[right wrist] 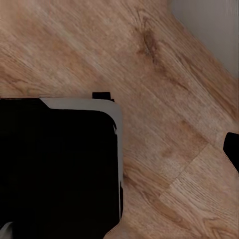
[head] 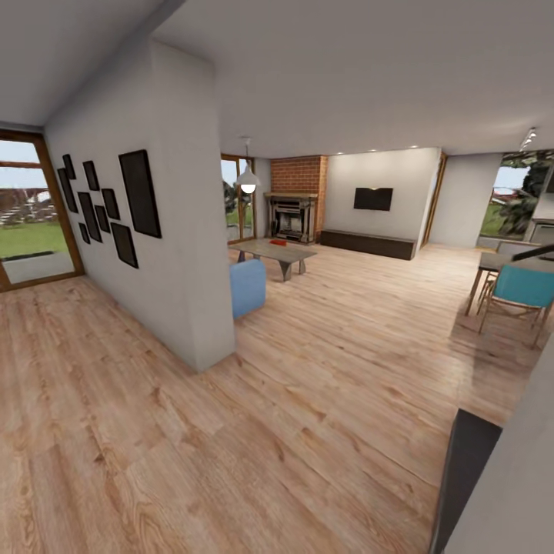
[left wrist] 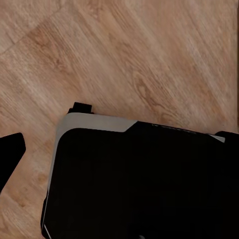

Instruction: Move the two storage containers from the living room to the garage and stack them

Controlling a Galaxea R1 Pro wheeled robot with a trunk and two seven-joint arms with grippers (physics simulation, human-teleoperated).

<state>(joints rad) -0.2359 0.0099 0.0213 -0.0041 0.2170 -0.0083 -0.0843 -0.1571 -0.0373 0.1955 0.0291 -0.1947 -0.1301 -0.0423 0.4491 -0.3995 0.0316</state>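
Note:
I look across the living room's light wood plank floor [head: 308,400] in the head view. A small orange-red thing [head: 278,241] lies on the low coffee table [head: 275,252] far ahead; it is too small to tell whether it is a storage container. In the left wrist view one dark fingertip [left wrist: 10,153] hangs over the planks beside my black base [left wrist: 139,179]. In the right wrist view a dark fingertip [right wrist: 233,148] shows at the frame's edge, apart from my base [right wrist: 55,164]. Nothing is seen held in either.
A white partition wall with black picture frames [head: 115,204] juts out at the left, a blue sofa [head: 248,286] behind it. Brick fireplace [head: 295,208] and wall TV [head: 373,198] stand at the back. A teal chair [head: 523,288] and a dark panel [head: 465,469] are at the right.

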